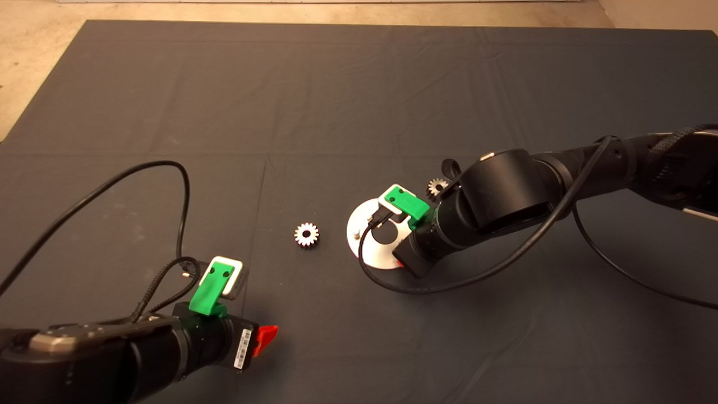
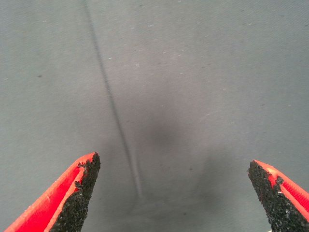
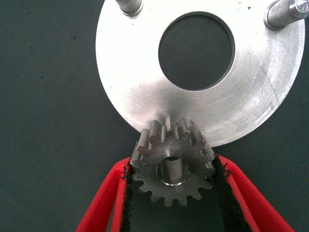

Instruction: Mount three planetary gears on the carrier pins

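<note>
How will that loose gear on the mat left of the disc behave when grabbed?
The loose gear looks like solid metal, so probably rigid and heavy for its size. It lies flat, so it is unlikely to roll. Its teeth may slip on pads; the right pincer grips a matching gear across its teeth.

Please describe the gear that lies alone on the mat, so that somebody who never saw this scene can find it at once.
Find the round silver disc with a large centre hole, under the right arm. The lone gear lies flat on the dark mat beside it, toward the left arm. Unlike the gear behind the right arm and the gear in the right gripper, nothing touches or hides it.
</note>
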Robot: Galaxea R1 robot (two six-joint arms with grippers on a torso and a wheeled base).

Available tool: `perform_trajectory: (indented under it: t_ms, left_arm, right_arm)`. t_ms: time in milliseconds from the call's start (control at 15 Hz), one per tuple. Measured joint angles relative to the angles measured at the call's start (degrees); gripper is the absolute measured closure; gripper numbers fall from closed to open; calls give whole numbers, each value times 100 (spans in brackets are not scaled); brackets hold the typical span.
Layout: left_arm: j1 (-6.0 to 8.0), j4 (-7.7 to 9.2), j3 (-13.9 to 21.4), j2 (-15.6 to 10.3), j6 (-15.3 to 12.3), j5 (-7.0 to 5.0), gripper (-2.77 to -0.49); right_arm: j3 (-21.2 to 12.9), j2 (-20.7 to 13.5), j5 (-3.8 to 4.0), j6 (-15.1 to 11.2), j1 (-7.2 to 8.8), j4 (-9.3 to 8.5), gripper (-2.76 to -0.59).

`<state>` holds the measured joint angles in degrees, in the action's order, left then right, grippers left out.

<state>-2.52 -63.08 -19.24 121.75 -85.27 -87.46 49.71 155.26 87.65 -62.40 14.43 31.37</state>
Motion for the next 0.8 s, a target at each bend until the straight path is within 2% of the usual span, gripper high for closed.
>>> perform_trajectory:
  t_ms: [267,667,800]
  left_arm:
    - [0,-3,0,-6,0,4,-222]
    - [0,-45,0,-17,0,2,-222]
    - [0,-57,0,-17,0,5,-222]
  right_arm:
    - [23,-62,-47,44,4,-4,-102]
    - [39,-182,-221,91,4,-22,-102]
    - [39,-189,-226,94,4,-22,-102]
